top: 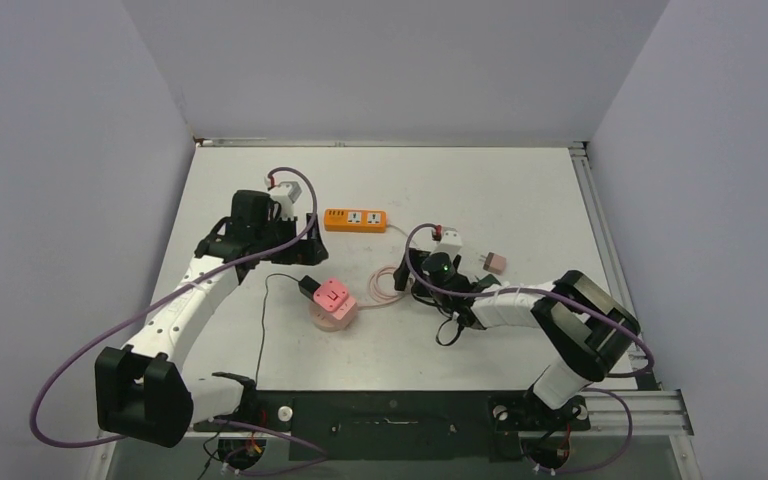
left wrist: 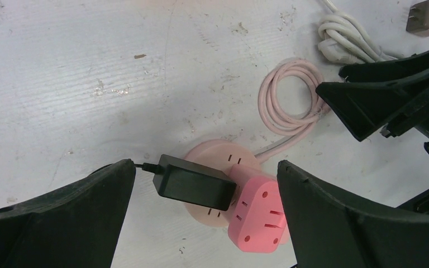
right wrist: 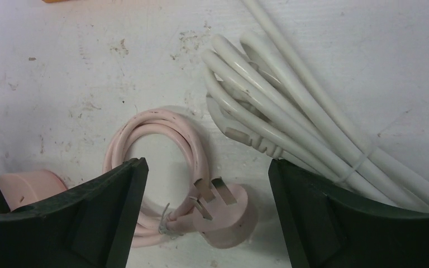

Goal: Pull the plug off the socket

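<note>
Black plug sits plugged into the round pink socket near the middle of the table. My left gripper hangs above it, its 2 fingers spread wide, holding nothing. My right gripper is also wide, over the coiled pink cable.

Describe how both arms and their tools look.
The left arm and right arm are white shells with black joints and bases, each trailing a looping purple cable. The left tool and right tool have matte black wedge-shaped fingers.
</note>
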Motion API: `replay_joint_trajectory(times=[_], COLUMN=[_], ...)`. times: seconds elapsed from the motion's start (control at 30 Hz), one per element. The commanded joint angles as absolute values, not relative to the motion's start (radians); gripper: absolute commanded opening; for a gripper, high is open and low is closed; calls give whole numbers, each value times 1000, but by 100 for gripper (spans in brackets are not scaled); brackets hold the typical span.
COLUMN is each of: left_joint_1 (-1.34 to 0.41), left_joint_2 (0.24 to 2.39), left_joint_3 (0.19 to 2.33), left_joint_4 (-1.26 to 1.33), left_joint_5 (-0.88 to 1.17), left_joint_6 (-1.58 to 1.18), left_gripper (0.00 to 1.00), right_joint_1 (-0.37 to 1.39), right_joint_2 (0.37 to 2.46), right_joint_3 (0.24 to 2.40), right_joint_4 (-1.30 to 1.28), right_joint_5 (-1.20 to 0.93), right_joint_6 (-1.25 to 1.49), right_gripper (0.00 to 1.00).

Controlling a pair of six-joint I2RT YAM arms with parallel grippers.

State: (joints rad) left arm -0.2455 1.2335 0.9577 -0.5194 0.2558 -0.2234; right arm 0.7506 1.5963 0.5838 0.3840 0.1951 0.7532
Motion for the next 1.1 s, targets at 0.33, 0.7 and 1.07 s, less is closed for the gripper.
replay_joint_trajectory(times=[0.33, 0.7, 1.07], left_joint_1=[-297, -365, -377], left_joint_2=[1238, 1253, 1220], left_joint_3=[964, 964, 950], left_joint_4=[-479, -469, -452], left_joint_5=[331, 400, 300], left_joint_6=[-189, -165, -183], left_gripper=[98, 98, 98], right_joint_1=[763, 631, 553], right_joint_2=[1770, 1847, 1830], right_joint_3=[736, 870, 919], right_joint_4=[456, 475, 431], right_joint_5=[214, 117, -62], right_joint_6=[702, 592, 535], right_gripper=[52, 7, 23])
